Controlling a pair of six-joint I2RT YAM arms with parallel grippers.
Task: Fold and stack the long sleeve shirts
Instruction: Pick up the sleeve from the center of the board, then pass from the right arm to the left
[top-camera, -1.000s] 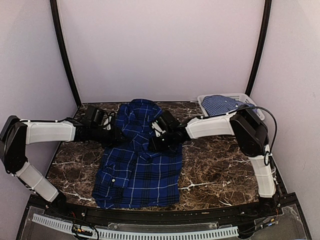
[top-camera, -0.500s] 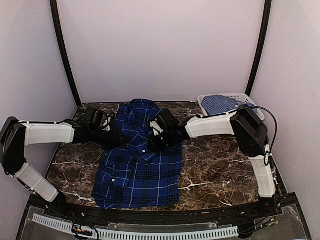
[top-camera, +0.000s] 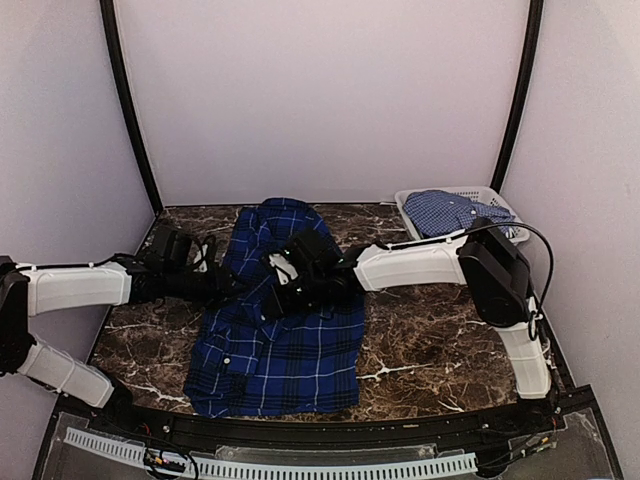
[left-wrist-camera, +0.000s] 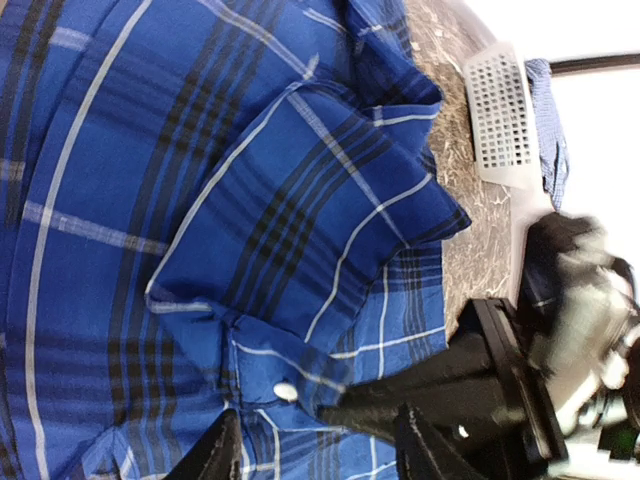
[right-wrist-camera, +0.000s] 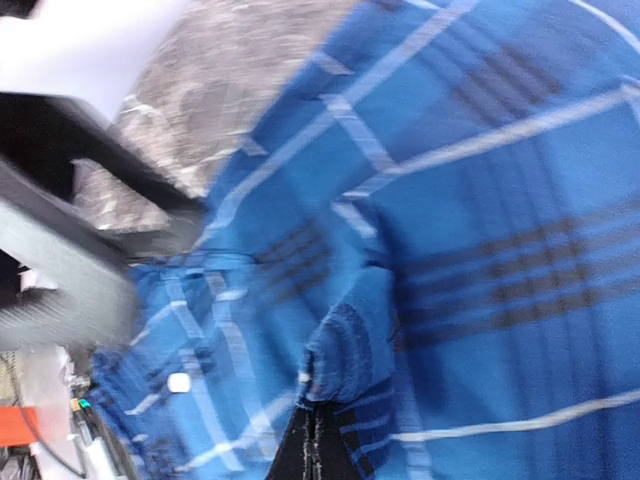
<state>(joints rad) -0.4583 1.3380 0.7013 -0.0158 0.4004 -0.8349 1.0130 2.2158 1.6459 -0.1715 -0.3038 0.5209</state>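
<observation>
Farthest from the basket (top-camera: 497, 196), the left gripper (top-camera: 212, 281) has drawn back a little, its fingers spread over the button placket and clamping nothing. The dark plaid shirt (top-camera: 290, 355) lies mostly flat, well left of the basket. The right gripper (top-camera: 285, 287), pinched tight on a fold of it, has carried that fold farther from the basket, so the first fold seems underway while the lighter checked shirt (top-camera: 440, 210) waits inside the basket.
</observation>
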